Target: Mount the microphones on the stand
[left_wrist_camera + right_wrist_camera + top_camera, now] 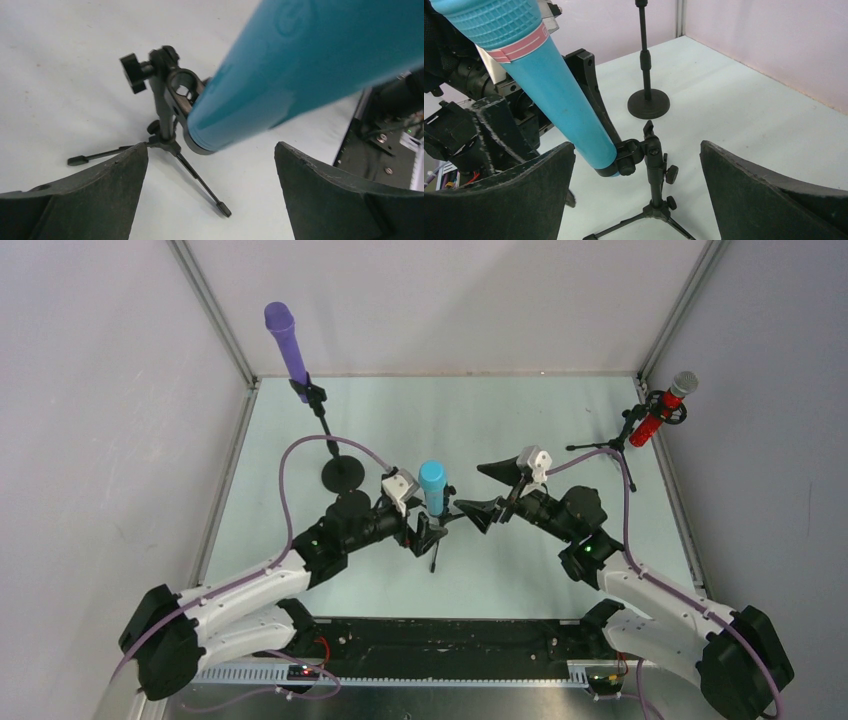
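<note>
Top external view: pale bench underneath; left tool and right tool both gape, released, flanking the centre tripod stand holding the teal microphone. The purple microphone stands at 11 o'clock, the red microphone at 2 o'clock.

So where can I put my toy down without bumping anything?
The far middle of the table is bare, between the round stand base and the far-right tripod stand. The centre is crowded: the left gripper and right gripper flank the teal microphone.
</note>
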### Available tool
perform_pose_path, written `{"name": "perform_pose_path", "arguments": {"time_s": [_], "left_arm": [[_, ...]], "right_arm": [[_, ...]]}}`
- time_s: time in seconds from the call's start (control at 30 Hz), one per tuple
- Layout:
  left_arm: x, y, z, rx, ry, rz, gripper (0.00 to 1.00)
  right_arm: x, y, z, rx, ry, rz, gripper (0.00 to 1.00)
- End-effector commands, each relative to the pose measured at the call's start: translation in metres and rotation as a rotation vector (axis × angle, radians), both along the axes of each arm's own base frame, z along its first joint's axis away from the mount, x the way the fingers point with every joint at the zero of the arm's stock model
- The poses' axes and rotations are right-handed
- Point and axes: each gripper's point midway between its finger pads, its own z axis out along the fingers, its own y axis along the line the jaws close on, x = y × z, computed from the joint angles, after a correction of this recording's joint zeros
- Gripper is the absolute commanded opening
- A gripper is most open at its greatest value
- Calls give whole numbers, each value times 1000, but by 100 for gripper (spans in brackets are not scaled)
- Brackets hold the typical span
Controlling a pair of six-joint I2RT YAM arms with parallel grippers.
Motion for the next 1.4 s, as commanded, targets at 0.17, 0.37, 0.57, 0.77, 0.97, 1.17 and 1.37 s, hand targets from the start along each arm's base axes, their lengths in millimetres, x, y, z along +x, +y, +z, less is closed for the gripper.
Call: {"name": "perform_pose_path", "arguments": {"time_s": [0.17, 0.37, 0.57, 0.77, 0.97, 1.17, 1.37], "left_arm": [[47, 10, 28, -89, -114, 250, 100], [53, 32, 21, -90, -151, 356, 95], [55, 53, 11, -62, -174, 437, 90], [64, 75, 12, -61, -193, 569, 84], [75, 72, 26, -74, -209, 590, 81], [84, 74, 31, -67, -211, 626, 81], [86, 85, 34, -61, -213, 688, 87]], "right_arm": [[1, -8, 4, 14, 10, -31, 100], [4, -7, -2, -4, 14, -29, 99], [6, -1, -11, -28, 14, -12, 99], [12, 5, -20, -70, -42, 20, 99], [22, 7, -28, -89, -42, 77, 99], [24, 19, -40, -161, -83, 188, 97], [29, 33, -36, -171, -126, 261, 97]]}}
